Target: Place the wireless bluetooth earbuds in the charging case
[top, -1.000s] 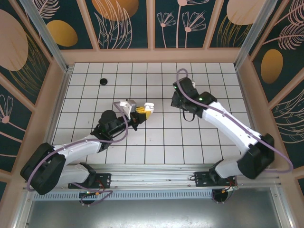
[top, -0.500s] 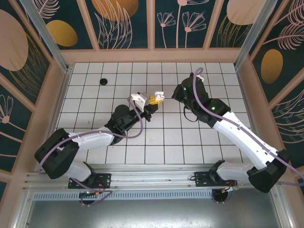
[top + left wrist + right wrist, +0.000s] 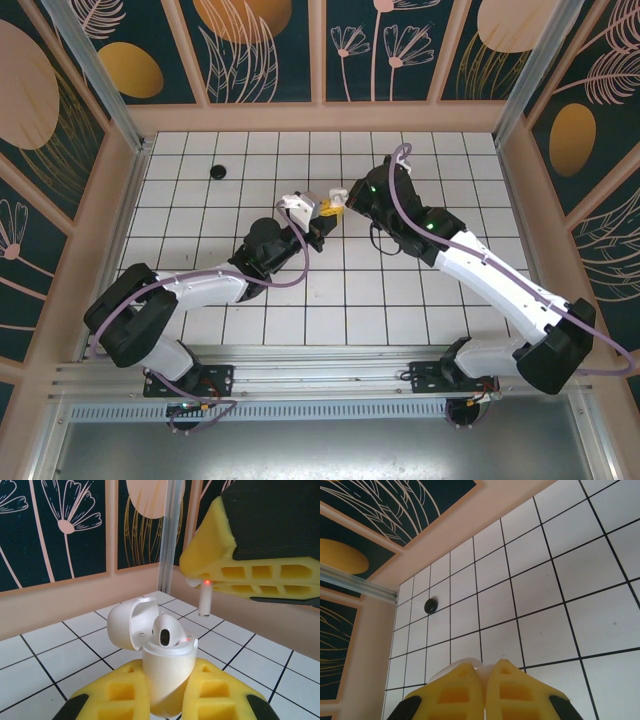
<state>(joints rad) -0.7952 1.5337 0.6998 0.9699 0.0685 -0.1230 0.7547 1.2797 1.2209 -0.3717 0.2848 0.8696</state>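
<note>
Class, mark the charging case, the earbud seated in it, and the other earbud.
charging case (image 3: 167, 677), left wrist view, white body.
seated earbud (image 3: 167, 630), left wrist view, rounded head.
held earbud (image 3: 205, 602), left wrist view, hanging stem.

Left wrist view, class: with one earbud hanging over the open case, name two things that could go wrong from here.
1. The second earbud hangs stem-down from the right hand, pinched only at its head, and looks offset from the charging case; lowered as is, it may miss the opening.
2. The seated earbud and raised lid crowd the case top above the left hand, so a knock could dislodge either.
</note>
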